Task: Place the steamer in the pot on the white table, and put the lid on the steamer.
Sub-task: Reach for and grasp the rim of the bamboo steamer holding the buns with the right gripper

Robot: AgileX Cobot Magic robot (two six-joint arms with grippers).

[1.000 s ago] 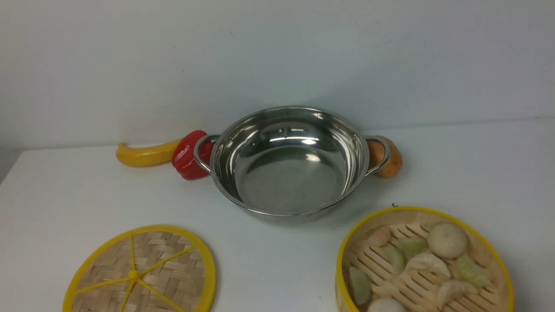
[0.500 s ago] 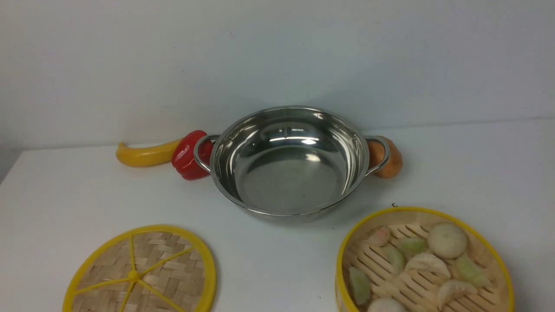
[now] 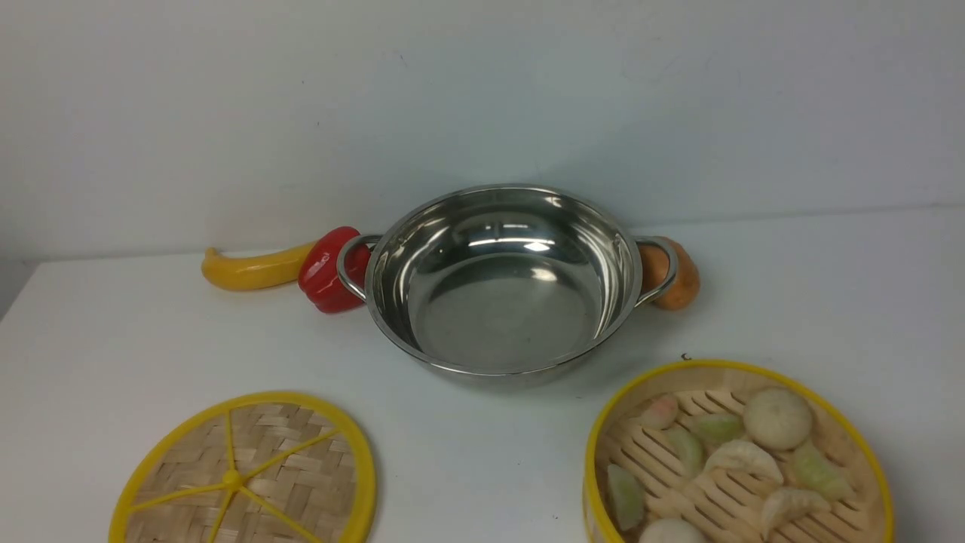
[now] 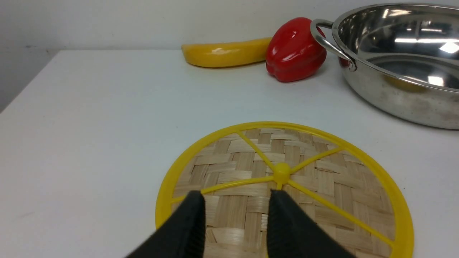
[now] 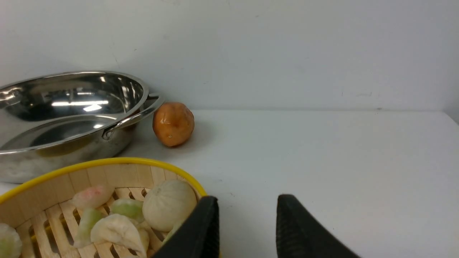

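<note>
The shiny steel pot stands empty at the middle back of the white table. The steamer, a bamboo basket with toy dumplings and buns, sits at the front right. The lid, a flat woven disc with yellow rim and knob, lies at the front left. Neither gripper shows in the front view. My left gripper is open above the lid, just short of its knob. My right gripper is open and empty over the steamer's near rim, one finger by the rim, the other over bare table.
A yellow toy squash and a red pepper lie by the pot's left handle. An orange-brown fruit sits behind the right handle. A white wall stands close behind the pot. The table's left edge is near.
</note>
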